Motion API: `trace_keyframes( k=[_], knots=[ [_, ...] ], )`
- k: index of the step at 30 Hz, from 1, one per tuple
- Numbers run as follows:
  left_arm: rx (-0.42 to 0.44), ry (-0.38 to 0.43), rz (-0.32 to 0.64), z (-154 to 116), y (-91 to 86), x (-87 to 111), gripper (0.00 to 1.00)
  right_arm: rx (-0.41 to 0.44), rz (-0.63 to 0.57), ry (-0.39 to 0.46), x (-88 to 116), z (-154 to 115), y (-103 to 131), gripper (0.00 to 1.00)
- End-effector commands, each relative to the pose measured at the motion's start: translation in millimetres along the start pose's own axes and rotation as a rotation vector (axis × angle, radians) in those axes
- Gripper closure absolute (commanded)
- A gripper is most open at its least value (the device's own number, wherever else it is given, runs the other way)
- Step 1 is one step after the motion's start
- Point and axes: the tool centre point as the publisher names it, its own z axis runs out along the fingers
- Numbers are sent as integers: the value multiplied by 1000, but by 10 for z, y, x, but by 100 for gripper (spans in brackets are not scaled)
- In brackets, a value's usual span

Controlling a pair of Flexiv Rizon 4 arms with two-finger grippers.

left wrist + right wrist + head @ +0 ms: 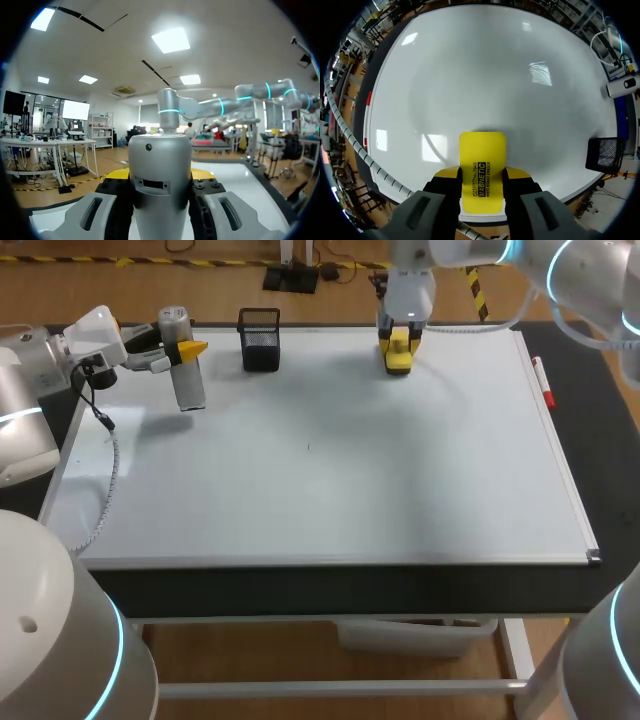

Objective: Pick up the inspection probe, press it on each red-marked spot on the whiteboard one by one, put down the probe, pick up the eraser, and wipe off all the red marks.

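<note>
Head view, partner: the left gripper is over the far left corner of the whiteboard, fingers clamped on the silver probe; the probe hangs nearly upright, its lower end apart from its own shadow on the board; over to you.

Right gripper sits at the board's far edge, well apart from the left one, fingers pinching the yellow eraser from both sides; from up here I cannot tell whether the eraser touches the board; a black mesh cup stands between the two grippers, nearer the probe; a red marker lies on the dark bench, just beside the board's right edge.

Left wrist view gives what the head view hides: the probe's round body fills the gap, and both fingers are pressed to its sides; a broad stretch of the board shows past it.

Right wrist view does the reverse; the whole board spreads out ahead of the eraser, white and glossy with lamp glare; the eraser lies flat between narrow-set fingers; the mesh cup stands off to one side at the board's rim, out of the left wrist view altogether.
</note>
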Motion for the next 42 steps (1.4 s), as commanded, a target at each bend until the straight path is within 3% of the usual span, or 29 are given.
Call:
trace_keyframes(
  k=[1,18,19,21,22,23,27,30,42],
  knots=[
    [2,-1,1,6,-4,0,100,-9,0,10,-12,-3,-40,100],
    [2,-1,1,6,-4,0,100,-18,4,17,-3,56,-32,100],
    [2,-1,1,6,-4,0,100,-18,5,12,-2,56,-28,74],
    [2,-1,1,6,-4,0,100,-19,5,11,2,56,-19,52],
    [2,-1,1,6,-4,0,100,-19,6,11,7,54,-15,13],
    [2,-1,1,6,-4,0,100,-21,10,13,12,51,-10,0],
    [2,-1,1,6,-4,0,100,-14,39,9,52,3,21,0],
    [2,-1,1,6,-4,0,100,-2,75,-47,91,-45,55,0],
    [2,-1,1,6,-4,0,100,-8,398,-206,257,-321,211,0]
  ],
)
